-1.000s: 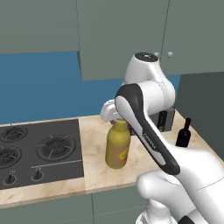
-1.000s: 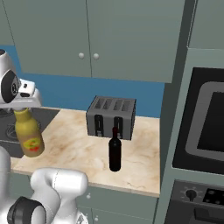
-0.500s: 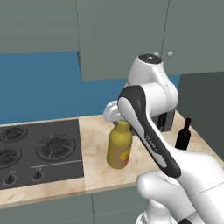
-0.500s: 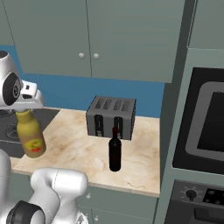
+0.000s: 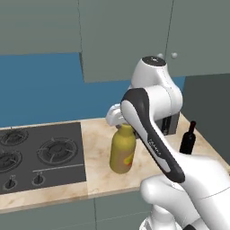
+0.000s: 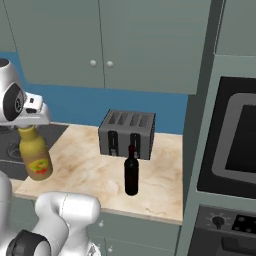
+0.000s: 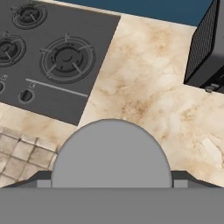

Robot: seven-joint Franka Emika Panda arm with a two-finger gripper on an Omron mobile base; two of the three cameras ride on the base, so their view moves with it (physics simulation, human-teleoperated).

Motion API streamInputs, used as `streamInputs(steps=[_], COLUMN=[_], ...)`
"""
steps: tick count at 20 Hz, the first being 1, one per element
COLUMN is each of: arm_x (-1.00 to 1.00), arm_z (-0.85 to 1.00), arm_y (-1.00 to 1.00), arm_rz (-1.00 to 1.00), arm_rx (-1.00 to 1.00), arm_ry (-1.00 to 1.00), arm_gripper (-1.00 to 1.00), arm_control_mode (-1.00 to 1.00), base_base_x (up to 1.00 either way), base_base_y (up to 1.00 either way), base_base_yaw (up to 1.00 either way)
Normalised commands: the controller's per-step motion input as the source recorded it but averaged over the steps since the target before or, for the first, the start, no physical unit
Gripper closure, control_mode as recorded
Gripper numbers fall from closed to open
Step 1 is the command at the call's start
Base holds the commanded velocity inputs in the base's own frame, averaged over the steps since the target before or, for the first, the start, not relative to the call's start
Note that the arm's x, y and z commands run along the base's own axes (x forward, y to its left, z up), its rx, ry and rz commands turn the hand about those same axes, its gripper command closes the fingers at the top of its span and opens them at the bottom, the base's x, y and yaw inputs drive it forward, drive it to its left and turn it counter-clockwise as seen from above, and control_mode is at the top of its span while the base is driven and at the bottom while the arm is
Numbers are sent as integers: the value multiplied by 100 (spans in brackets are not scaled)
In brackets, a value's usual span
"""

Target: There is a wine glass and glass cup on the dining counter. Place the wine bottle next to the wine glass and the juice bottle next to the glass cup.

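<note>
Stout yellow juice bottle (image 5: 122, 153) held upright in my gripper, above the counter beside the hob; slim dark wine bottle (image 6: 131, 171) upright before the toaster.

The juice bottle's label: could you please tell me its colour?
Red-orange, on the yellow juice bottle; clearest in the right base view.

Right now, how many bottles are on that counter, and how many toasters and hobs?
Bottles: 1, the wine bottle
Toasters: 1, the toaster
Hobs: 1, the hob
Total: 3
</note>
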Motion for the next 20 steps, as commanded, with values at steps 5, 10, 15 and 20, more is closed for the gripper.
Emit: streamInputs(steps=[5,10,15,20], arm_x=[0,0,0,0], arm_z=[0,0,0,0], arm_y=[0,0,0,0], arm_rz=[0,0,0,0], arm_rx=[0,0,0,0], arm_ry=[0,0,0,0], arm_gripper=[100,100,100,100], arm_control_mode=[100,100,100,100], base_base_x=[-49,-48,-17,-8], base_base_y=[0,0,-2,0], base_base_yaw=[0,35,99,100])
